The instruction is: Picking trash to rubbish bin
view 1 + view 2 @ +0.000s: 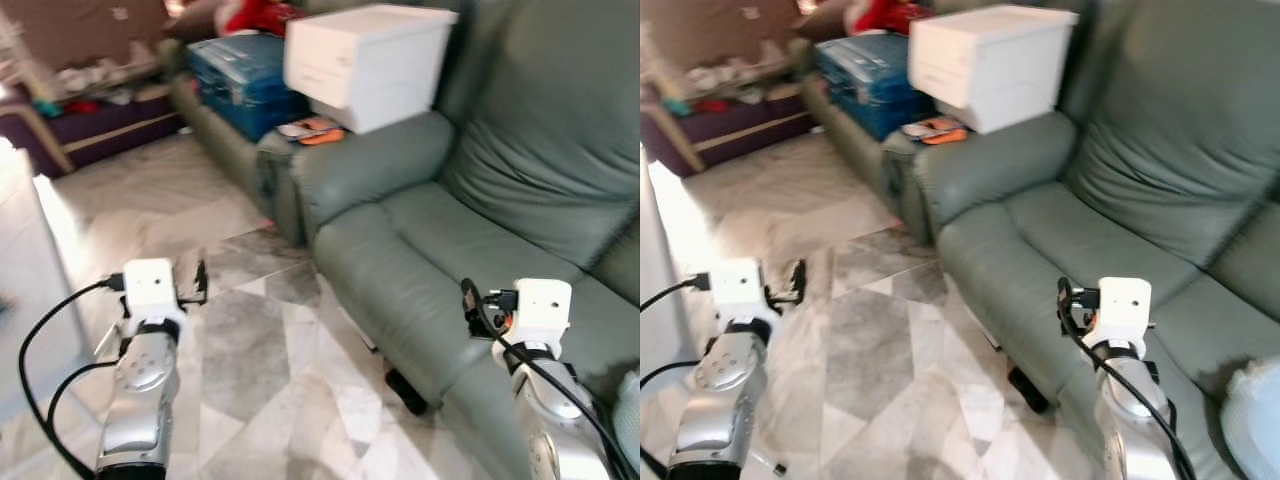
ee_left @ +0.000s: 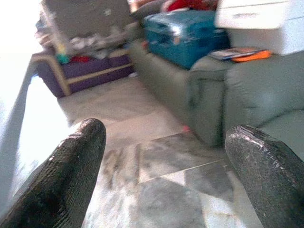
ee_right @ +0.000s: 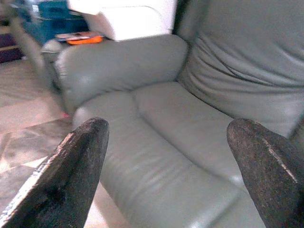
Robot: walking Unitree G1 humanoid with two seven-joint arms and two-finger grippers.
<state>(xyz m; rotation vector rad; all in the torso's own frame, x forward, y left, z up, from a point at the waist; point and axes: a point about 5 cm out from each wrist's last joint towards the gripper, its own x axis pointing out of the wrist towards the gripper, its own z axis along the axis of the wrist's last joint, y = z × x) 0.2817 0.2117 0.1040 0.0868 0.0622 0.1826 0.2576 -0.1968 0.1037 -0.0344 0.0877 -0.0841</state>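
Two end effectors, fingers spread apart, nothing held: left end effector (image 2: 164, 175) above marbled stone floor (image 1: 260, 350); right end effector (image 3: 166, 171) above smooth grey-green leather sofa (image 1: 440, 250). One white box (image 1: 365, 60) rests on the armrest beyond. Trash cannot be identified.

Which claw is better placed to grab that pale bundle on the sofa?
Probably the right claw: it hangs open over the sofa, nearest the pale bundle. The left claw, also open, is out over the floor.
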